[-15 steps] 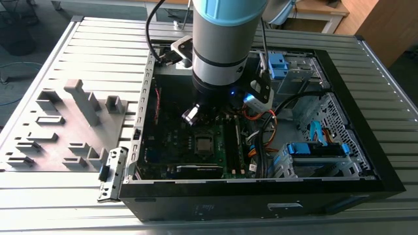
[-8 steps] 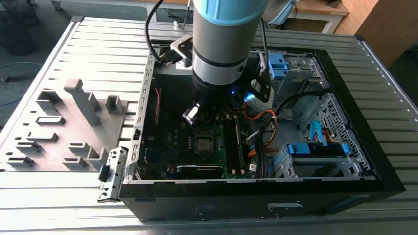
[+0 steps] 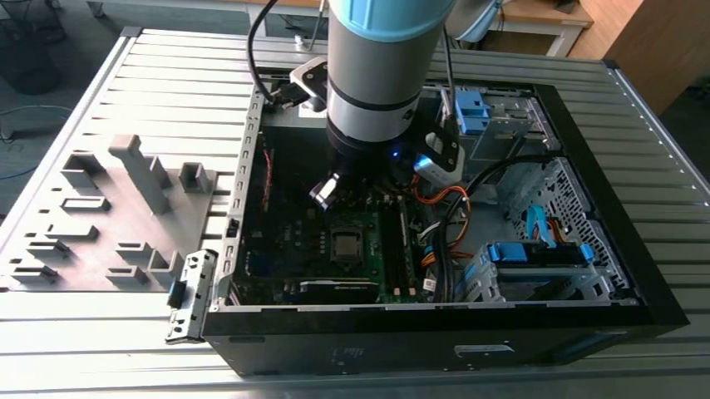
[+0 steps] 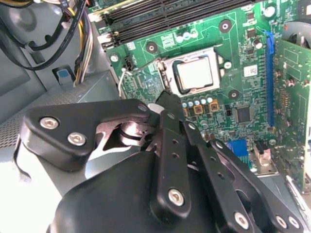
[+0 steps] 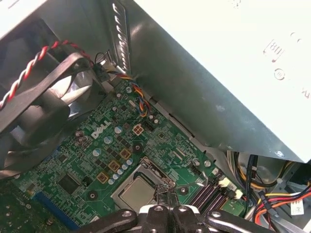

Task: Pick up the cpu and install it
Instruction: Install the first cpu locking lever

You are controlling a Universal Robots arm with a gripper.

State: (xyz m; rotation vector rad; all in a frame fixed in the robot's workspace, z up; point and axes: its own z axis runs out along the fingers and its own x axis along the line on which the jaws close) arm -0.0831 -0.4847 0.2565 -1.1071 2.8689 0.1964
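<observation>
The cpu (image 3: 346,245) is a small silver square lying flat in its socket on the green motherboard (image 3: 283,241) inside the open computer case. It also shows as the cpu (image 4: 196,74) in the second wrist view and the cpu (image 5: 137,191) in the first wrist view. My gripper (image 3: 332,194) hangs just above the board, beside the socket's edge. Its black fingers (image 4: 171,141) are pressed together with nothing between them. The gripper (image 4: 165,98) tip sits by a corner of the socket, close to the thin wire lever (image 4: 141,69); the gripper (image 5: 168,196) is next to the chip.
A grey metal box (image 5: 218,73) stands close beside the arm. A case fan (image 5: 39,107) with a red-and-black twisted wire sits at one end of the board. Memory slots (image 4: 184,12), bundled cables (image 3: 450,224) and blue drive brackets (image 3: 538,253) crowd the case. A grey fixture block (image 3: 116,208) rests outside.
</observation>
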